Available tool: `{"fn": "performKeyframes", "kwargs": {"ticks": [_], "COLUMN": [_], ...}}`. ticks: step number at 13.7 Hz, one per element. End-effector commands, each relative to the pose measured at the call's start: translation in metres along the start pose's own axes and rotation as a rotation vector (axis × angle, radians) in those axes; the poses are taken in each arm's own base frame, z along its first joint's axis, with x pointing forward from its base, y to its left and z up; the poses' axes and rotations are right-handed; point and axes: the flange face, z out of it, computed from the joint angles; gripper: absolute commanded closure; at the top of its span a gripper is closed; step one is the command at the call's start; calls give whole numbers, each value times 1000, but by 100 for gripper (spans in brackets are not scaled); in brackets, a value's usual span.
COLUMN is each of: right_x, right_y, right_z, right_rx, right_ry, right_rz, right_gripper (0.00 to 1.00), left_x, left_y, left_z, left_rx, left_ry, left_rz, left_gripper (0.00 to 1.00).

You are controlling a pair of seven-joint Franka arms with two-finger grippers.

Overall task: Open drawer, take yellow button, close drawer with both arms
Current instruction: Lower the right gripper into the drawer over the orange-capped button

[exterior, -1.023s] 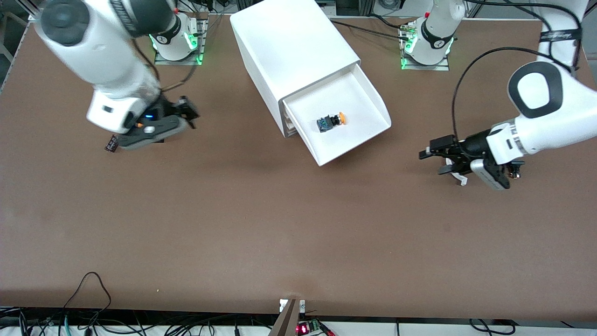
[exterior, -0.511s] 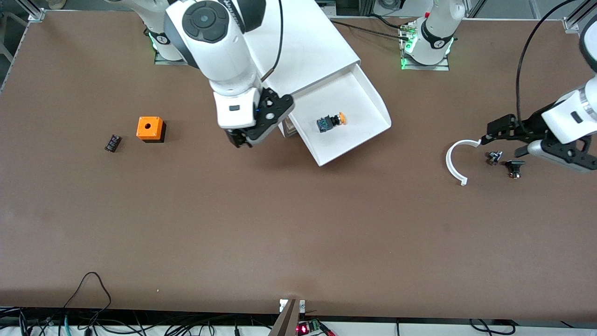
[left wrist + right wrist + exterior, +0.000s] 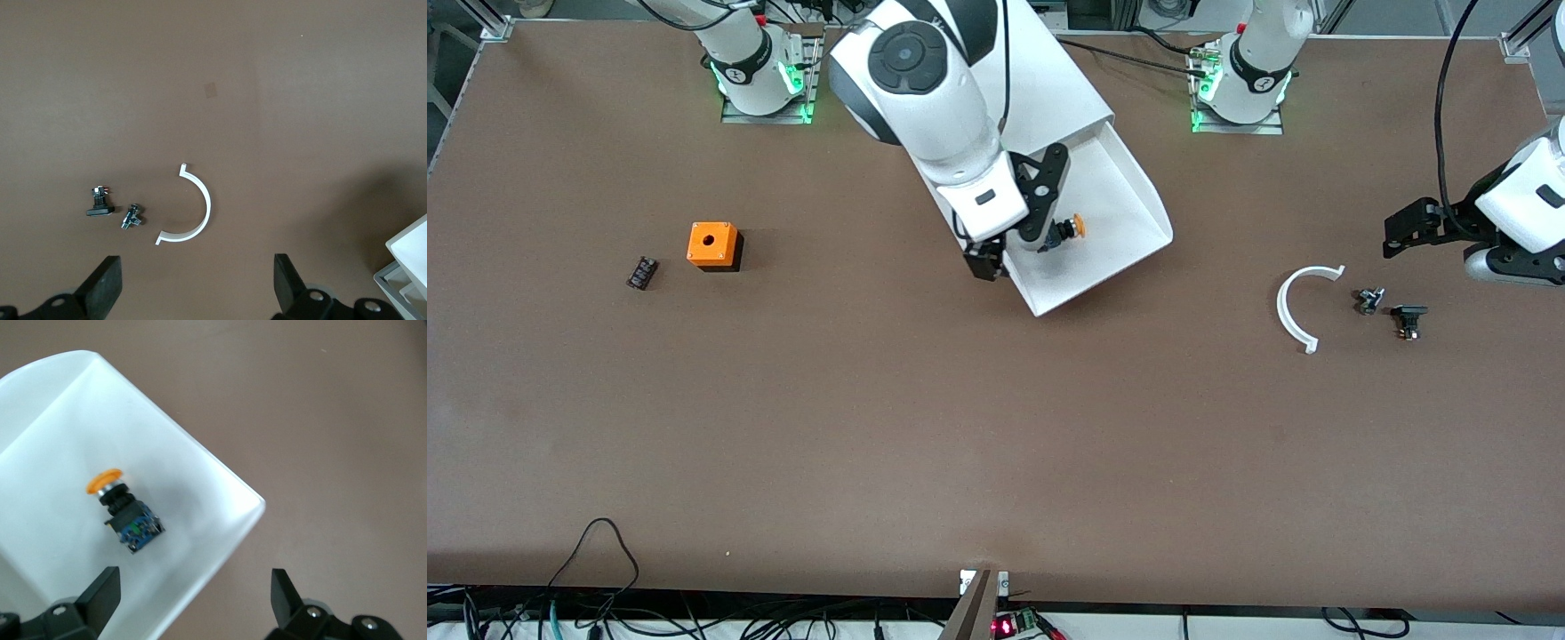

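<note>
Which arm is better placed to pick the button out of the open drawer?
The right. Its tool is open and over the drawer, with the button lying just ahead of its fingers. The left tool is open over bare table at the left arm's end, near the white curved piece.

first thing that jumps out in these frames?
The right gripper, fingers open, hangs over the pulled-out top drawer of the white cabinet, just above the orange-capped button lying on its side in it. The left gripper, open, waits over bare table at the left arm's end, beside a white curved piece.
</note>
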Motion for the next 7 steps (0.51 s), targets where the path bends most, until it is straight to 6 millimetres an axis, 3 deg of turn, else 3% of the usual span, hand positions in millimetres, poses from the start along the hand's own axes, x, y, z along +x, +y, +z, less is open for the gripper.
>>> {"fn": "performKeyframes", "kwargs": {"ticks": [1, 7], "right_x": [20, 13], "right_y": [-10, -24], "right_z": [15, 27], "right_rx": [32, 98], "right_ry": [18, -67], "right_rz": [-177, -392], "right_gripper": [0, 0], "left_x": [-3, -3], "left_y": [-2, -5], "left_z": [-6, -6], "left_rx": [27, 26], "left_ry": [-3, -1], "left_rz": [-19, -46], "left_gripper": [0, 0]}}
